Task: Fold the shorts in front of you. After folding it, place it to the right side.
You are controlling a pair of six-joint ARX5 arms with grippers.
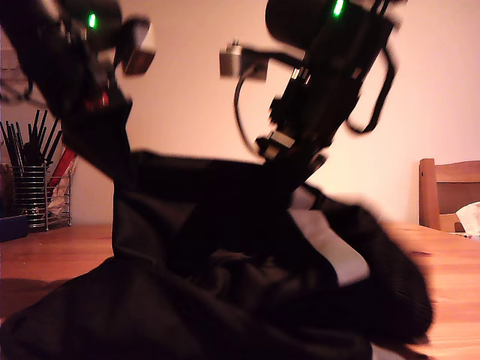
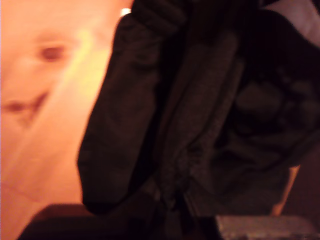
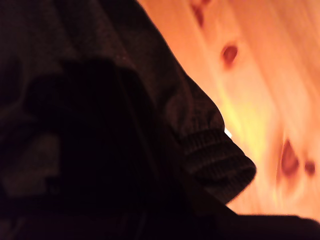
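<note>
Shorts (image 1: 225, 285): black, lifted, heaped on table (image 1: 52, 259).
Room: bare wood at exterior view's right.
Jaws: hidden, cannot tell.

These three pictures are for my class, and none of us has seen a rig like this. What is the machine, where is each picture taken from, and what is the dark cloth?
The machine is a pair of robot arms, each ending in a gripper. One picture comes from a camera standing off the arms; there both arms reach down from above. The other two come from cameras mounted on the grippers, so they look straight down at the cloth from close up.

The dark cloth is the shorts, black with a ribbed elastic waistband. Part of them is lifted off the wooden table, the rest still heaped on it. The grippers are buried in fabric, so I cannot tell how they hold it.

At the exterior view's left stands a wire basket of utensils; at its right, a wooden chair.
</note>
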